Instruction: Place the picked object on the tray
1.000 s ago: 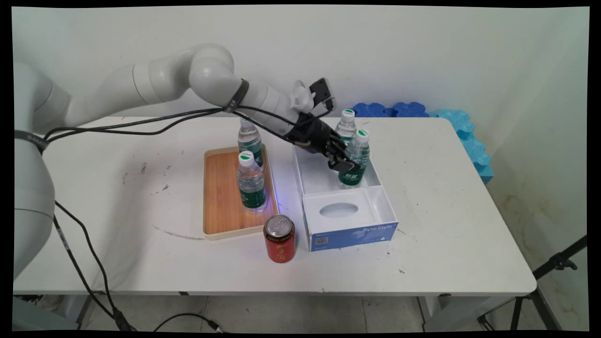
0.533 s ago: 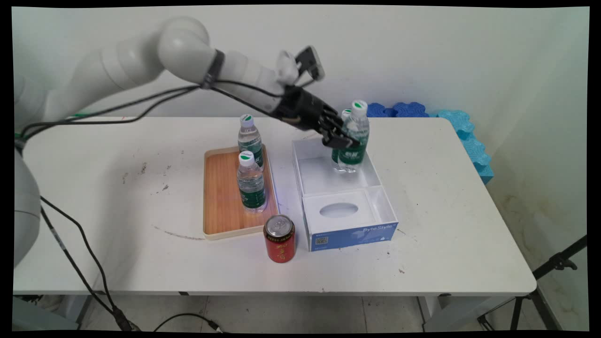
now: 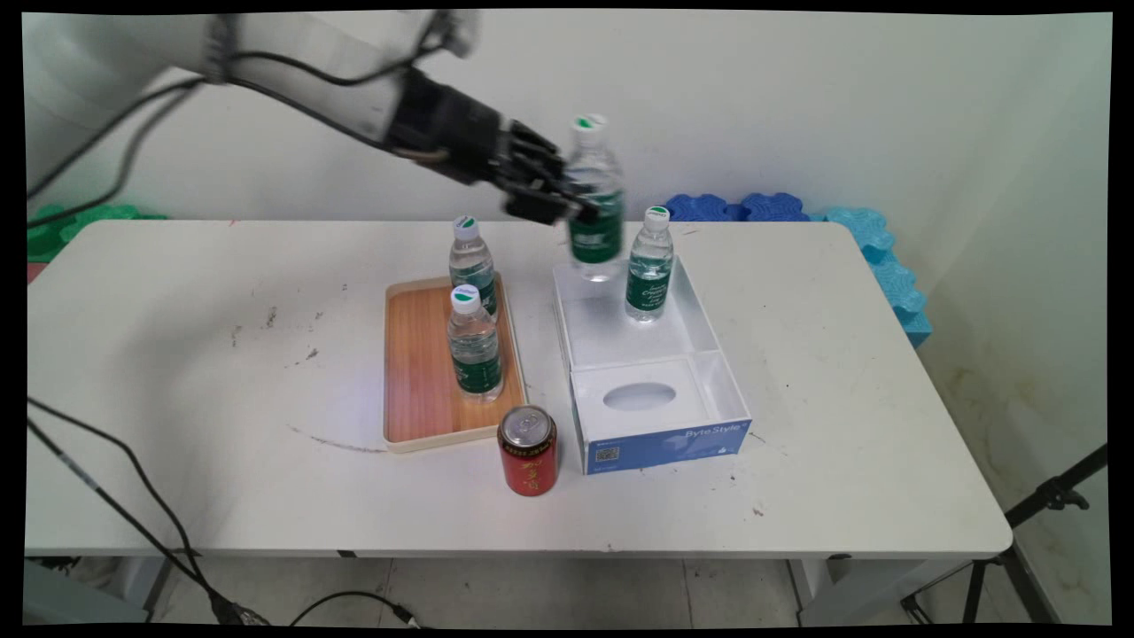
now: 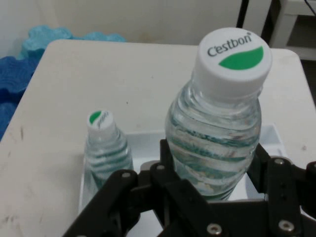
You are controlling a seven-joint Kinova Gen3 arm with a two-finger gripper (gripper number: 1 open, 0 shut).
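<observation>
My gripper (image 3: 567, 199) is shut on a clear water bottle (image 3: 593, 197) with a green label and a white cap, held upright in the air above the far left corner of the white and blue box (image 3: 709, 346). In the hand view the held bottle (image 4: 217, 123) fills the space between the black fingers (image 4: 274, 177). A second bottle (image 3: 649, 264) stands inside the box's far end, and shows in the hand view as the smaller bottle (image 4: 104, 150) to the left.
A wooden tray (image 3: 416, 372) left of the box carries two more water bottles (image 3: 474, 341) (image 3: 470, 259). A red can (image 3: 528, 449) stands near the tray's front corner. Blue foam pieces (image 3: 797, 213) lie along the table's far right edge.
The gripper has lifted the bottle out of the box and carried it up and to the left. The second bottle in the box stays where it stood.
</observation>
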